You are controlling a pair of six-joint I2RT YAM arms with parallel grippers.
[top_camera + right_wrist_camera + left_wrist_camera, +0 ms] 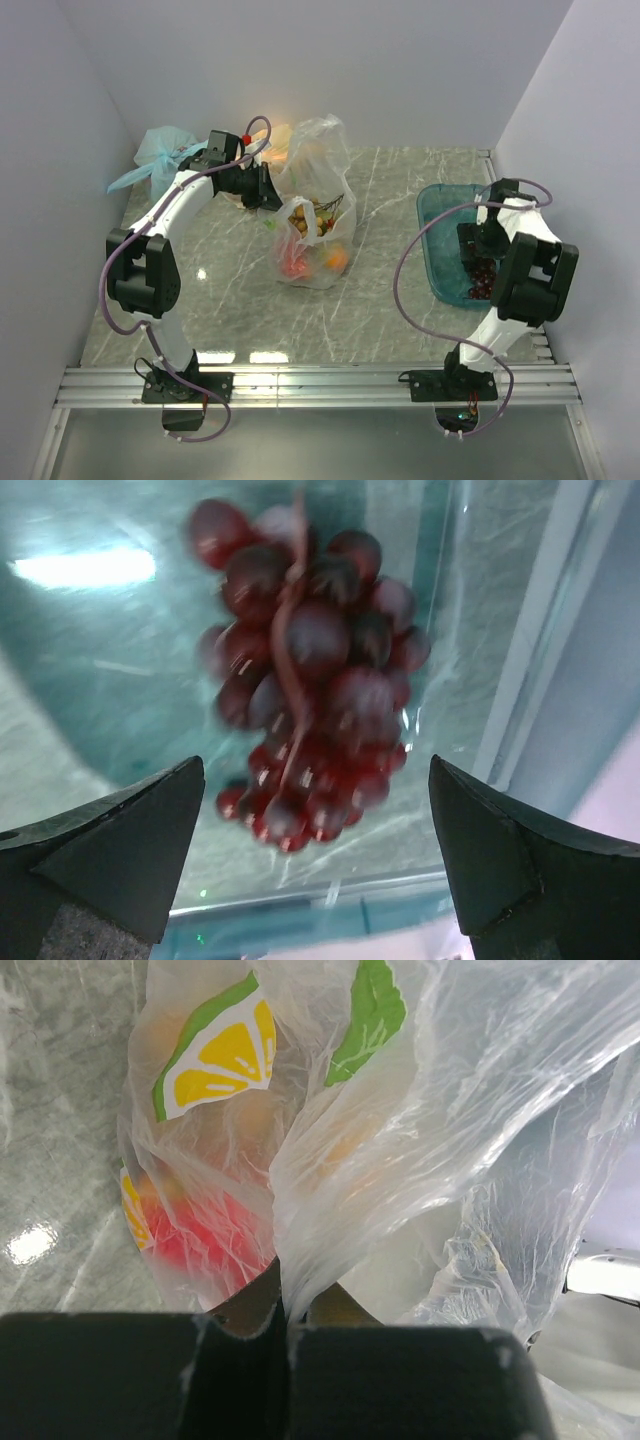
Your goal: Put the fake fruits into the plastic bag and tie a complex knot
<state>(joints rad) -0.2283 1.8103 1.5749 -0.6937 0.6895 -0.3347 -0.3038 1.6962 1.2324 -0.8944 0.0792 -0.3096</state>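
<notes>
The clear plastic bag (pixel 318 215) stands mid-table with its mouth held up, and lemon and leaf prints show on its film (pixel 215 1055). Fake fruits lie inside it: a red one (pixel 293 263), an orange one (pixel 336 259) and yellowish ones (pixel 308 222). My left gripper (pixel 285 1312) is shut on a fold of the bag's rim at the bag's left side (pixel 267 192). A bunch of dark red fake grapes (pixel 300 720) lies in the teal tray (pixel 437 215) on the right. My right gripper (pixel 315 855) hangs open just above the grapes, one finger on each side, touching nothing.
A knotted light blue bag (pixel 165 158) sits at the back left corner, with an orange-yellow bag (pixel 283 138) behind the clear one. White walls close in the left, back and right. An aluminium rail (pixel 320 383) runs along the near edge.
</notes>
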